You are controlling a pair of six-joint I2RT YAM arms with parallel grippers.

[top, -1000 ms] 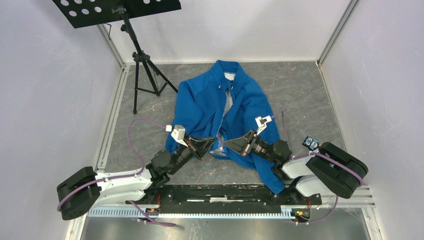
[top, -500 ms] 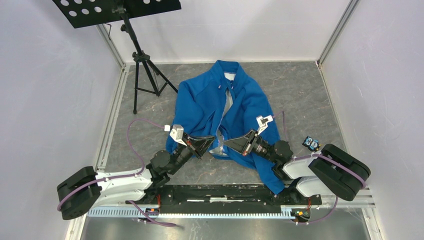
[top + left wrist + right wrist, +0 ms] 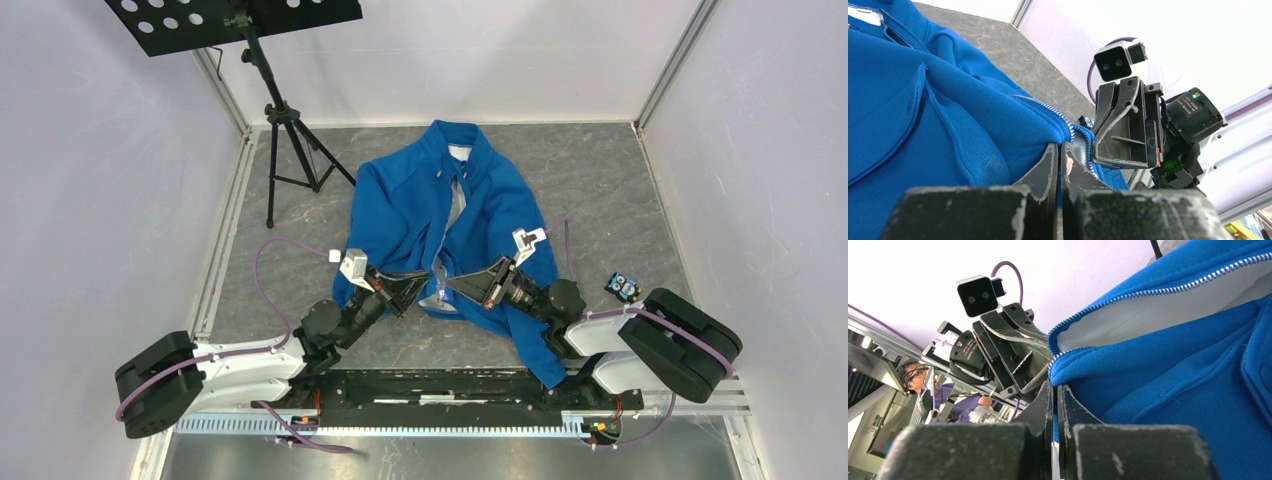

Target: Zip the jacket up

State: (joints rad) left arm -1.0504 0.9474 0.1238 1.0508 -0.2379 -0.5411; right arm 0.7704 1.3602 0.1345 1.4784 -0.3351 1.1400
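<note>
The jacket (image 3: 440, 200), lying unzipped on the tabletop (image 3: 600, 180), is being pinched at its two bottom zipper ends by the left fingers (image 3: 1049, 167) and right fingers (image 3: 1045, 402), which are probably best being brought together level, hems aligned.

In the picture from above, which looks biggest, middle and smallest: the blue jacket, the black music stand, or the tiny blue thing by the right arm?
1. The jacket looks largest.
2. The music stand comes next, though its tray is nearer the camera and partly cut off.
3. The tiny blue thing looks smallest.
</note>
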